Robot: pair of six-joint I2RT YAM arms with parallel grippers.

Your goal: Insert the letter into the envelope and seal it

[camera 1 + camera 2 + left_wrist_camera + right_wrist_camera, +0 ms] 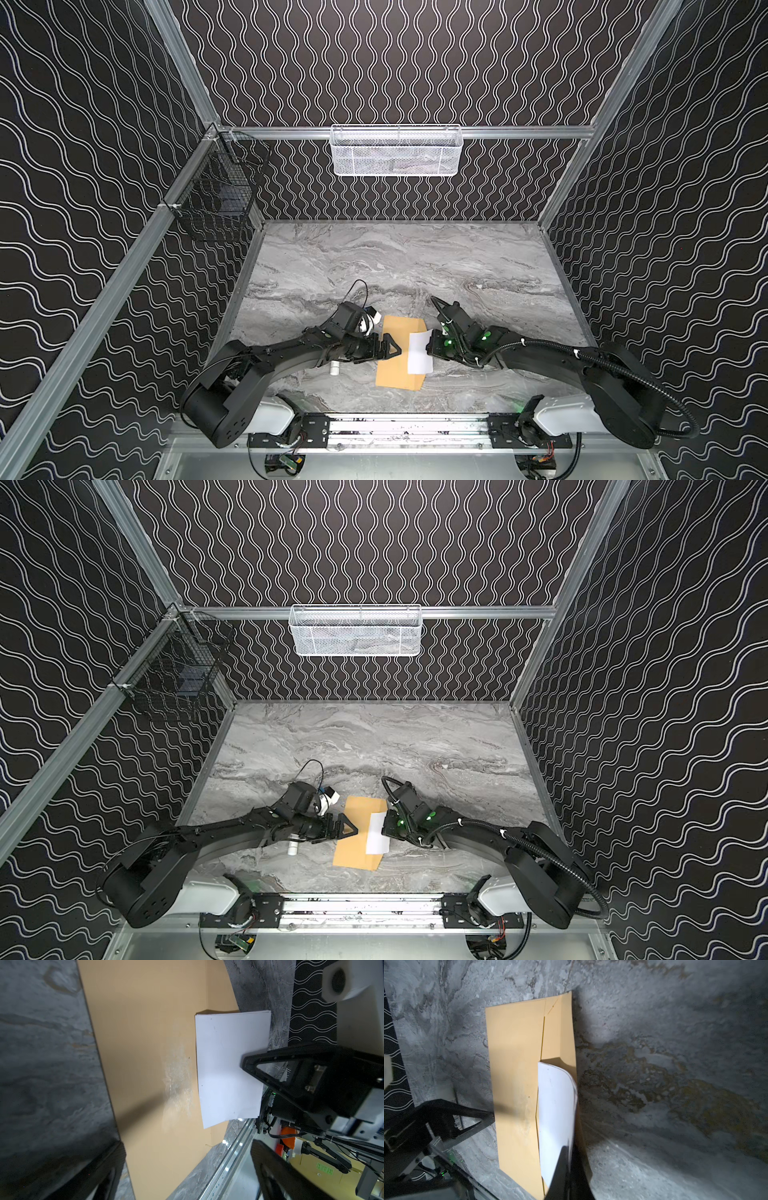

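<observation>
Lower centre of both top views: envelope [395, 374] flat on the worktop [415, 257], letter [419, 353] across its right part, pinched by the right hand [429, 344]; left hand [387, 353] gapes at its left edge; white cylinder [335, 368] beside the left arm [291, 353], clear. Left wrist view: letter on top, not inside. Right wrist view: letter curls; inserting, sealing remain.

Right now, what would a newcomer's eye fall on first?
The tan envelope lies on the marble table near the front centre, with the white letter pinched by the shut right gripper over its right side. The left gripper stands open at its left edge, and wavy-lined black walls surround everything.
</observation>
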